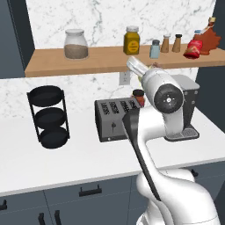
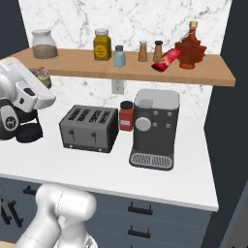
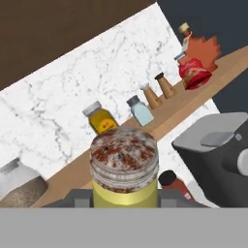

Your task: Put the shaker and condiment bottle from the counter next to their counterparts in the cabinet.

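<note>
Left base view: the arm hides the gripper and much of the toaster (image 1: pixel 115 118); the red packet (image 1: pixel 194 48) lies tipped on the cabinet (image 1: pixel 52 61) beside the leaf-shaped bottle (image 1: pixel 210 40).

Right base view: the shaker (image 2: pixel 43 76) sits just under the shelf edge – free room between glass jar (image 2: pixel 44 44) and mustard jar (image 2: pixel 102 44).

Hand view: gripper (image 3: pixel 125 196) pinched on the shaker, fingertips barely visible, no label readable.

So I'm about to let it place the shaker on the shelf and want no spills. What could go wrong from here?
The shaker, held in the gripper, sits below the shelf edge, so lifting straight up could hit it. The red packet lies tipped beside the brown shakers; a wide swing might knock it off. The spot near the blue shaker is tight.
</note>
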Tool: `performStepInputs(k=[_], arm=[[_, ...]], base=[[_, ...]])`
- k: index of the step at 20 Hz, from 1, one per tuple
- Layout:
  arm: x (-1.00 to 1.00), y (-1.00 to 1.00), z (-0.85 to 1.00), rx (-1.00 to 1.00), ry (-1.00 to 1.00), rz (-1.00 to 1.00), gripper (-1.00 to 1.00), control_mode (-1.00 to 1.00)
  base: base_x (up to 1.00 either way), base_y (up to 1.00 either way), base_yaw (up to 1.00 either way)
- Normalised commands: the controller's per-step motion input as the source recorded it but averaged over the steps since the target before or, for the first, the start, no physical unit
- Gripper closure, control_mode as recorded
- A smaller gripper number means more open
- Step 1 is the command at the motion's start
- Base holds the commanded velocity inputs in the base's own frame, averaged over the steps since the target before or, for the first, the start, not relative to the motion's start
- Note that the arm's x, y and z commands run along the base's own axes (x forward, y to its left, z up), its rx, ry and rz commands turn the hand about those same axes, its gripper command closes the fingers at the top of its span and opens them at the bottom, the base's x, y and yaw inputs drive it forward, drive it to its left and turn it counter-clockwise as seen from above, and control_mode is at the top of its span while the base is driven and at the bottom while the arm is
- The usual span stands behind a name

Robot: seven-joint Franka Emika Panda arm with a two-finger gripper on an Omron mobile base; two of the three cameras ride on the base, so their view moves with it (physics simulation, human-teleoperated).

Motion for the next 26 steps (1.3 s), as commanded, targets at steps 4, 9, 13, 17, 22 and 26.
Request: performStepInputs(k=[4,9,13,17,22,26], arm=[[-0.07,-0.11,0.26,0.05,0.10,-0.15,1.00,-1.00],[-0.06,-0.13,0.35,0.07,0.12,-0.17,1.00,-1.00],[-0.01,0.02,0.01,-0.01,0.12,-0.10,1.00,-1.00],[0.01,0.10,-0.04,-0.08,0.05,0.00,1.00,-1.00],[0.04,0.00,0.14,0.00,0.13,0.00,1.00,-1.00],[0.02,-0.01,0.19,0.00,0.18,-0.05,1.00,-1.00]], base=[[0.00,0.00,0.00],[0.00,0.00,0.00],[0.00,0.00,0.00],[0.00,0.00,0.00],[0.00,0.00,0.00],[0.00,0.00,0.00]])
